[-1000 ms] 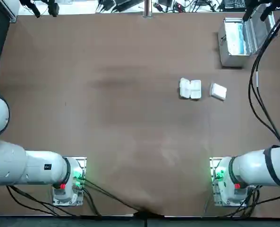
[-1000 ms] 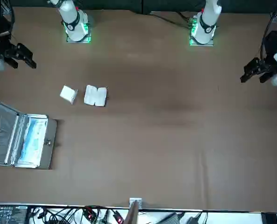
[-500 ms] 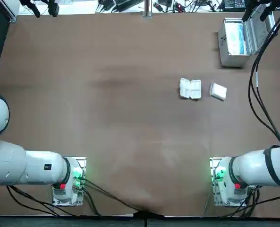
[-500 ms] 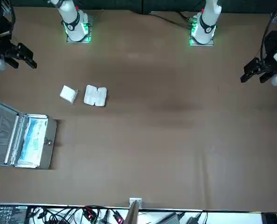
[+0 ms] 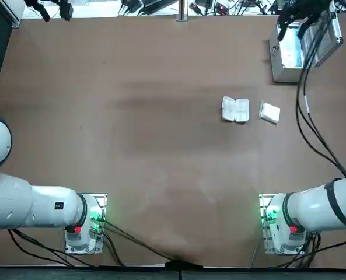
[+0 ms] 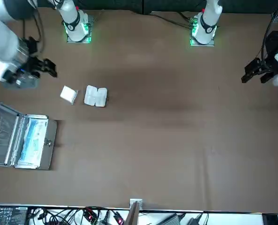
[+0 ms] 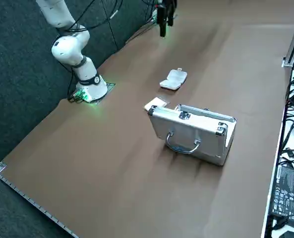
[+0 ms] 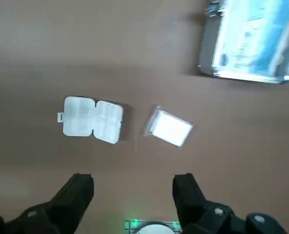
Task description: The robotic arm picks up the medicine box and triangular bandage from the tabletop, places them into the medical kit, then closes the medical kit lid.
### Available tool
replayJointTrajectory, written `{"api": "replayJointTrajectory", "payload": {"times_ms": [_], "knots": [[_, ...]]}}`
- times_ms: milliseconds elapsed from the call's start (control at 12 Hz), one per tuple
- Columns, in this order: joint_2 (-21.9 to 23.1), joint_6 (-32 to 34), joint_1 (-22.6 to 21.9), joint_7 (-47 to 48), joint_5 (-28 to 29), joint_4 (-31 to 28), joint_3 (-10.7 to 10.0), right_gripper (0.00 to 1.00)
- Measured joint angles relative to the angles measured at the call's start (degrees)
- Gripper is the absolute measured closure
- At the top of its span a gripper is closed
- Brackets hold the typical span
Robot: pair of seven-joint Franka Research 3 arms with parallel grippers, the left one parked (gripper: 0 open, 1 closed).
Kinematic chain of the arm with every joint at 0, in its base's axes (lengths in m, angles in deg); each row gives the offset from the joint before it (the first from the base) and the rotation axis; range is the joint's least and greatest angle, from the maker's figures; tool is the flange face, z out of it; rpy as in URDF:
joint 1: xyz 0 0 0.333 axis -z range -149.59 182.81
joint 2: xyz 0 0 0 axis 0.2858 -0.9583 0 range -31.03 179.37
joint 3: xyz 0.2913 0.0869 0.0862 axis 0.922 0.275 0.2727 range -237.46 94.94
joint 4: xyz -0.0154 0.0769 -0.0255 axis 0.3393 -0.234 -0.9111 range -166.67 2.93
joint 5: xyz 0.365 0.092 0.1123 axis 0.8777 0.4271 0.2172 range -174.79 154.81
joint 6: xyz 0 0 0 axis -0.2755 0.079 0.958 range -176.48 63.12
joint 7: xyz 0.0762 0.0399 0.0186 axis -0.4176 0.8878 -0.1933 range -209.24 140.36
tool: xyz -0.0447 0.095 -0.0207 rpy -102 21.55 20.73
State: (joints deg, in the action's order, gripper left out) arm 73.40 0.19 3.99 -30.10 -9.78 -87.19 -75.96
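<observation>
The right end effector [image 8: 134,179] has moved inward above the tabletop [image 5: 161,140], its fingers spread apart.

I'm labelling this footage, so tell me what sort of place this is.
Likely a robotics lab: a white arm bolted to a table, trailing cables.

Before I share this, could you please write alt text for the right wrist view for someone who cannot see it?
The right gripper, fingers open, hangs above a brown table with a two-lobed white item and a small white packet apart from each other. Beyond them is part of an open case.
</observation>
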Motion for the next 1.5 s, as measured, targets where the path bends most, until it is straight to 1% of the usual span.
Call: {"api": "replayJointTrajectory", "payload": {"times_ms": [333,417,750,1000,1167,1250,1333,1417,1500], "knots": [[-6.52,-5.26,-6.08,7.83,0.00,-1.91,0.17,0.00],[-8.40,-9.52,-8.38,12.05,0.00,-3.82,0.18,0.00],[-11.44,-15.49,-12.33,19.70,0.00,-6.85,0.18,0.00],[-14.77,-18.98,-17.28,27.48,0.00,-7.20,0.23,0.00],[-17.57,-21.08,-21.05,31.92,-0.06,-7.38,0.26,0.02],[-19.19,-21.92,-22.83,33.77,-0.15,-7.39,0.24,0.05],[-20.82,-22.73,-24.38,35.48,-0.63,-7.43,0.23,0.05],[-22.31,-23.20,-25.48,37.01,-1.80,-7.43,0.22,0.10],[-23.65,-23.39,-26.21,38.32,-3.20,-7.45,0.21,0.10]]}}
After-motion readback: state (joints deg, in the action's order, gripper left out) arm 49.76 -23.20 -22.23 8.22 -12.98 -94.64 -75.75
